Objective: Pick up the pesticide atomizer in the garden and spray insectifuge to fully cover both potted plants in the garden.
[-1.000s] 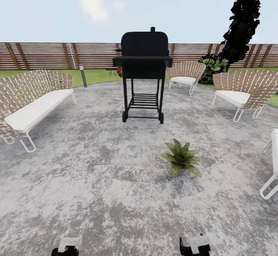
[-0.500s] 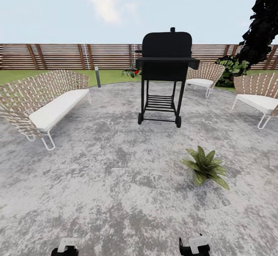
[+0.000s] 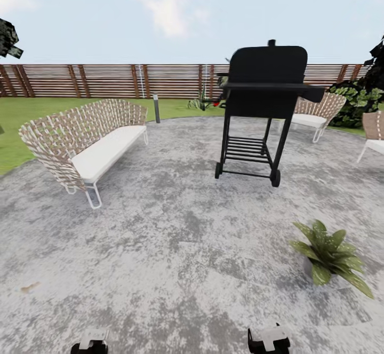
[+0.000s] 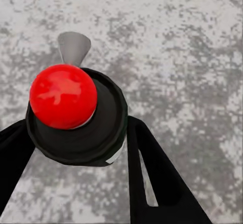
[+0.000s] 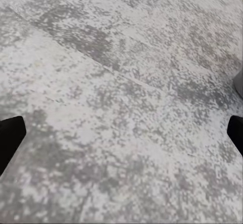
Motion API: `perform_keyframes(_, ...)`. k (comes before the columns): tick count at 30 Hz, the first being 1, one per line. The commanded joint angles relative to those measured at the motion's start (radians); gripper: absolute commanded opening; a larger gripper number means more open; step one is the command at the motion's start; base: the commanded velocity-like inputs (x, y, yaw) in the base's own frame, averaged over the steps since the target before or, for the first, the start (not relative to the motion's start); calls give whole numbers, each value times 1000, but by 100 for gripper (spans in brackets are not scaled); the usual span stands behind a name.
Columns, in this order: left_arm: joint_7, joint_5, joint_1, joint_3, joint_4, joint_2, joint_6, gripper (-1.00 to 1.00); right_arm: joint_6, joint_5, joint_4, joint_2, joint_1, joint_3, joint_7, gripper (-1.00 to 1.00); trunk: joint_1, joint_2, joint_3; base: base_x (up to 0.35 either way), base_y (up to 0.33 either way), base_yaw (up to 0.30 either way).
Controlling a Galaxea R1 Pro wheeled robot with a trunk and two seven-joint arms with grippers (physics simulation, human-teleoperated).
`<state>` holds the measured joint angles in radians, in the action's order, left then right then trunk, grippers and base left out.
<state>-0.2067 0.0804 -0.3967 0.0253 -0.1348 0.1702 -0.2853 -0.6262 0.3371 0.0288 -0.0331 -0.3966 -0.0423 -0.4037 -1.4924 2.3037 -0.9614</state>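
In the left wrist view my left gripper (image 4: 78,125) is shut on the pesticide atomizer (image 4: 104,120), a dark round bottle seen from above. It has a red dome top, a grey lever and a small white patch. In the head view the left gripper (image 3: 92,341) sits at the bottom edge. One potted plant (image 3: 329,257), a low rosette of speckled green leaves, stands on the stone patio (image 3: 176,247) ahead to the right. My right gripper (image 3: 269,339) is open and empty, with its black fingertips (image 5: 11,135) wide apart over bare stone.
A black grill (image 3: 264,108) on wheels stands ahead right of centre. A wicker sofa (image 3: 90,140) with a white cushion is at the left. Wicker chairs (image 3: 314,113) stand behind the grill. A grey bollard light (image 3: 156,107), lawn and a slatted wooden fence (image 3: 106,80) lie beyond.
The head view has swung to the left, so grill, plant and sofa slide to the right in the picture. Both grippers keep their place at the bottom edge.
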Motion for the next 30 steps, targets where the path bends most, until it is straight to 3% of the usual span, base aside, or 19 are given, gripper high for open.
perform_keyframes(1, -5, 9, -1, 2, 1, 1, -2, -100, 0, 7, -1, 0, -1, -4, -10, 100, 0, 0, -1, 275, 219, 27)
perform_keyframes(30, -5, 9, -1, 5, 4, 0, -3, -100, 0, 5, 0, -2, -1, -4, -13, 100, 0, 0, -1, 294, 183, 1)
